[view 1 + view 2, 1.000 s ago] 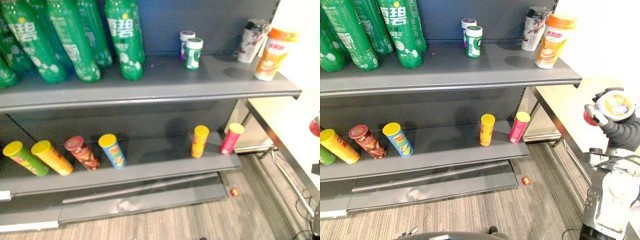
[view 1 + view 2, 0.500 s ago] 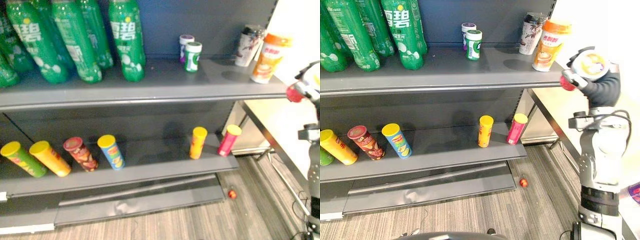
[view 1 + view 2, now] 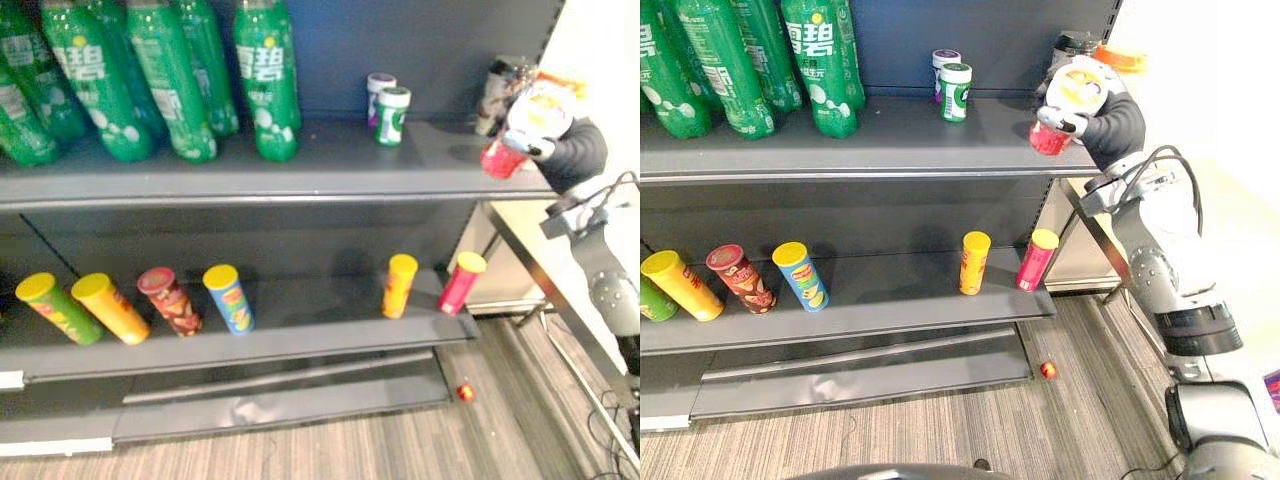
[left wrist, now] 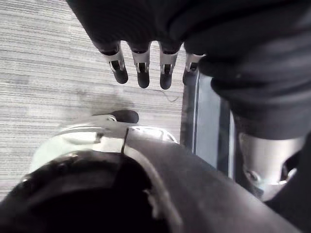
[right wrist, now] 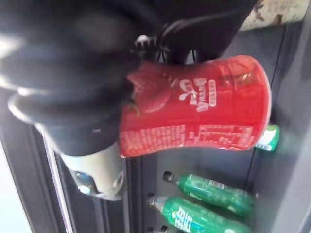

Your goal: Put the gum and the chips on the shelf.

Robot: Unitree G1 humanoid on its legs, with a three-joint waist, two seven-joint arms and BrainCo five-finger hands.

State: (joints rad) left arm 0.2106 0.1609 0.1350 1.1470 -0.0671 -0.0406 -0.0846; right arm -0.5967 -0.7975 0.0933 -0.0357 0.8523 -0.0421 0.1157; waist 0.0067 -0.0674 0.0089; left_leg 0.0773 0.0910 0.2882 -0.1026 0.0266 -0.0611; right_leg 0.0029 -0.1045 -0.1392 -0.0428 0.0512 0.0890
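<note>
My right hand (image 3: pixel 1108 125) is shut on a red drink cup (image 3: pixel 1050 137) with a white lid, holding it tilted just above the right front edge of the upper shelf (image 3: pixel 890 150). The right wrist view shows the cup (image 5: pixel 194 107) lying across the palm. A green gum jar (image 3: pixel 956 92) and a purple one (image 3: pixel 944 68) stand further back on that shelf. An orange chips can (image 3: pixel 973 262) and a pink one (image 3: pixel 1037 258) stand on the lower shelf (image 3: pixel 890 310). My left hand (image 4: pixel 141 68) hangs over the floor with straight fingers, holding nothing.
Green bottles (image 3: pixel 820 60) crowd the upper shelf's left part. Several chips cans (image 3: pixel 800 275) lean at the lower shelf's left. Drink cups (image 3: pixel 500 85) stand behind my right hand, partly hidden. A small red ball (image 3: pixel 1048 370) lies on the floor.
My right hand has risen and swung left with the red drink cup, from beside the shelf unit to the upper shelf's right edge.
</note>
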